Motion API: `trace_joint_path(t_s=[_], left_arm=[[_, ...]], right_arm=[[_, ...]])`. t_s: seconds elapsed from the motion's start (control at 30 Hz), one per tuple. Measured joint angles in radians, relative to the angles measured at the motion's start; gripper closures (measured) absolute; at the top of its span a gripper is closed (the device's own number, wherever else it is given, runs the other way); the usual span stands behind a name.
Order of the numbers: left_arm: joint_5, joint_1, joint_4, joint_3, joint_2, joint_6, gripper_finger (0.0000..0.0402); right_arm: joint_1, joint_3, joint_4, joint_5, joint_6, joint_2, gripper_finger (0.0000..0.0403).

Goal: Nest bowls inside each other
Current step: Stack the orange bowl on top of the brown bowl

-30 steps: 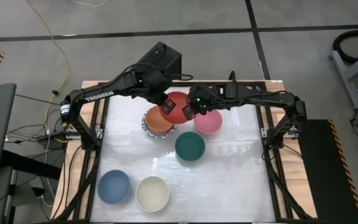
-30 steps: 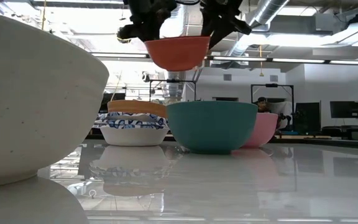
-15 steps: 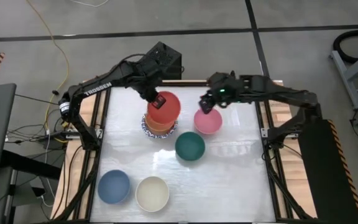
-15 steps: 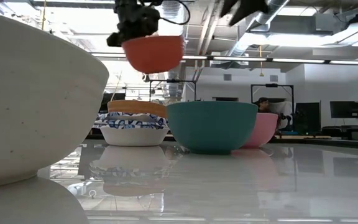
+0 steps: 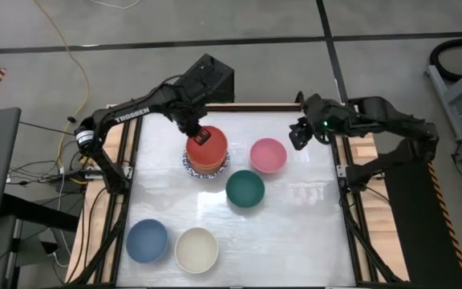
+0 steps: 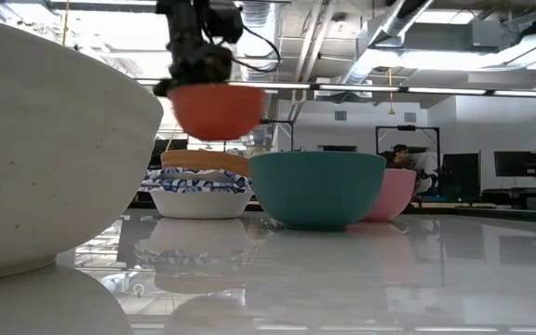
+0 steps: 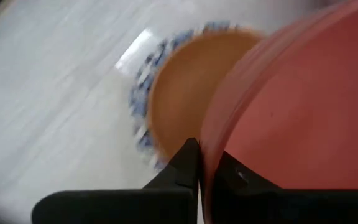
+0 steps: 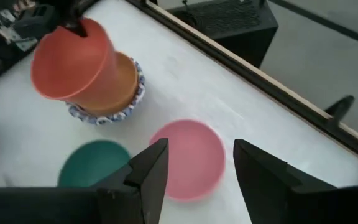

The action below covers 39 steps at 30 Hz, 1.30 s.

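Far left, near the front edge of the table (image 5: 311,233), the blue bowl (image 5: 147,240) and cream bowl (image 5: 196,249) sit side by side, untouched, prob. queued for later. Further back, the left gripper (image 5: 201,133) has its jaws clamped on the rim of the red bowl (image 5: 207,145), which hangs mouth-up above the stack (image 5: 206,164): an orange bowl (image 7: 185,93) already seated in blue-patterned white bowls. In the low view there's clear air between the red bowl and the stack. Rim pinch keeps the bowl's underside free so it can drop straight into the orange one, w/ no fingers trapped. The dark green bowl (image 5: 245,189) sits just front-right of the stack, the pink bowl (image 5: 269,155) near it to the right, both loose on the table. The right gripper (image 5: 297,135) hangs by the table's right rear edge, jaws apart & empty, out of the way. Vs a second ago: both grippers were on the red bowl, off to the right of the stack; now only the left has it, shifted over the stack and lower, and the right arm has pulled back.
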Motion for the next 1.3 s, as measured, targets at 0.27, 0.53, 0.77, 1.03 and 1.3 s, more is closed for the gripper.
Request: trace_joint_path(t_s=[0.27, 0.53, 0.77, 1.03, 1.3], left_arm=[[-0.023, 0.000, 0.078, -0.089, 0.000, -0.033, 0.0401], [-0.028, 0.055, 0.106, -0.148, 0.001, -0.047, 0.0402], [-0.023, 0.060, 0.149, -0.196, 0.006, -0.052, 0.0402], [-0.055, 0.061, 0.190, -0.240, 0.007, -0.082, 0.0402], [-0.022, 0.059, 0.210, -0.240, 0.007, -0.054, 0.0355]], right_arm=[[0.069, 0.000, -0.046, 0.052, 0.038, -0.007, 0.0202], [0.073, 0.000, -0.049, 0.052, 0.030, -0.007, 0.0202], [0.073, 0.000, -0.090, 0.052, 0.030, -0.004, 0.0202], [0.073, 0.000, -0.090, 0.052, 0.026, -0.003, 0.0202], [0.071, 0.000, -0.090, 0.052, 0.001, -0.003, 0.0202]])
